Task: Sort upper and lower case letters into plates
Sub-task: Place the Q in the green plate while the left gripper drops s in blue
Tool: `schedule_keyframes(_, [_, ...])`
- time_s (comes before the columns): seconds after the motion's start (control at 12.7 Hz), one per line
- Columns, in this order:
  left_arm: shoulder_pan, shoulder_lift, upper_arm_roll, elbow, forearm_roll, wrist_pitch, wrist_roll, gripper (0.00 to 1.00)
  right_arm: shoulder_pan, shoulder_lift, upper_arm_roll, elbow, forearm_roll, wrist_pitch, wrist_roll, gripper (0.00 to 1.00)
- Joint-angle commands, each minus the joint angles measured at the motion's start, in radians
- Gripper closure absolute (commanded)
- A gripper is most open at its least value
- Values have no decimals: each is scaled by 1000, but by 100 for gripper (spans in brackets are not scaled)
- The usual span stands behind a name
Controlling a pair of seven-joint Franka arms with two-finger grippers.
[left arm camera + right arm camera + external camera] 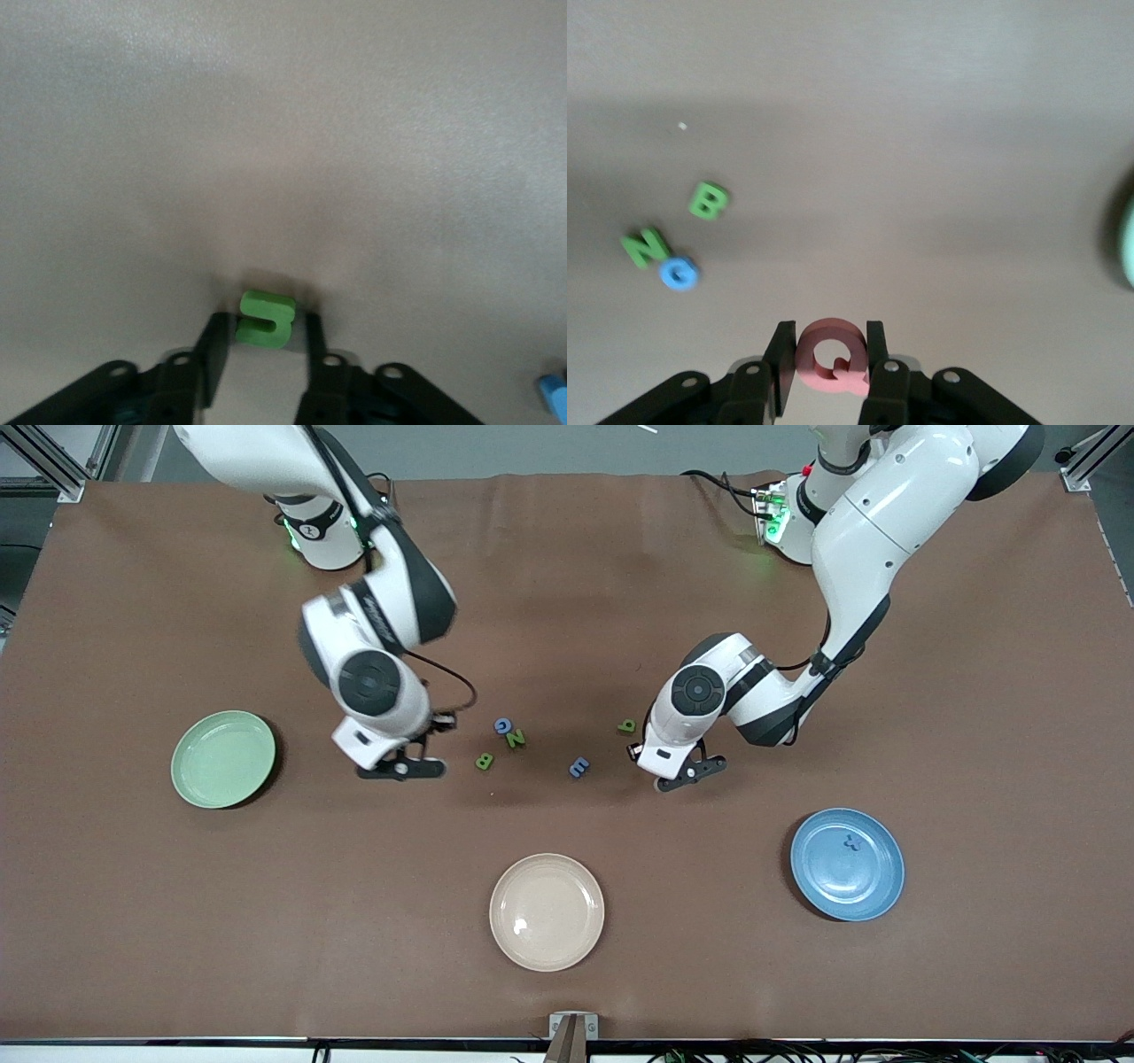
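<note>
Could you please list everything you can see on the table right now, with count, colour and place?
Loose letters: five; blue G, green N, green B and blue E mid-table, green S beside the left arm.
Held letters: one; red Q.
mint green plate: one, right arm's end.
blue plate: one, left arm's end, holding a small blue letter.
cream plate: one, nearest the front camera.
right gripper: shut on the Q.
left gripper: closing on the S.
</note>
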Motion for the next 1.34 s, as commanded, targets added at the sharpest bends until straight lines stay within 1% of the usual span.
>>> schedule_keyframes(0.0, [16,-5,4,0,19,3,-4,97,-175,-186,14,-239,-19,41,-253,78])
schedule_keyframes(0.08, [35,-18,5,4,21,-5,5,99,-243,-209,13,-276,-22,60,-348,78])
schedule_keyframes(0.24, [93,-56,5,38,21,-26,21,100,-378,-208,13,-322,-24,127,-538,78])
schedule_keyframes(0.39, [168,-73,5,98,21,-62,91,100,-508,-197,14,-385,-25,274,-751,78])
schedule_keyframes(0.47, [209,-71,4,121,21,-62,141,100,-565,-174,14,-423,-25,360,-833,78])
schedule_keyframes(0.55, [252,-68,5,139,21,-62,192,100,-611,-139,14,-439,-25,433,-910,78])
schedule_keyframes(0.71, [323,-58,5,167,19,-62,304,99,-683,-52,14,-436,-25,533,-1020,78])
schedule_keyframes(0.79, [350,-44,17,173,21,-62,349,99,-702,-13,14,-437,-25,582,-1057,78])
schedule_keyframes(0.86, [361,-35,48,181,22,-60,393,96,-717,24,16,-437,-25,615,-1079,78])
schedule_keyframes(0.94, [357,-33,79,182,21,-60,421,85,-719,45,17,-437,-24,632,-1079,78])
schedule_keyframes(1.02, [354,-30,115,185,24,-60,448,67,-719,58,17,-437,-22,643,-1079,78])
schedule_keyframes(1.1, [354,-28,137,192,33,-60,488,46,-718,62,17,-437,-22,649,-1079,78])
schedule_keyframes(1.18, [360,-28,139,192,35,-60,511,31,-717,65,17,-439,-22,647,-1079,77])
schedule_keyframes(1.26, [360,-32,139,192,35,-60,502,0,-717,70,17,-440,-22,647,-1079,76])
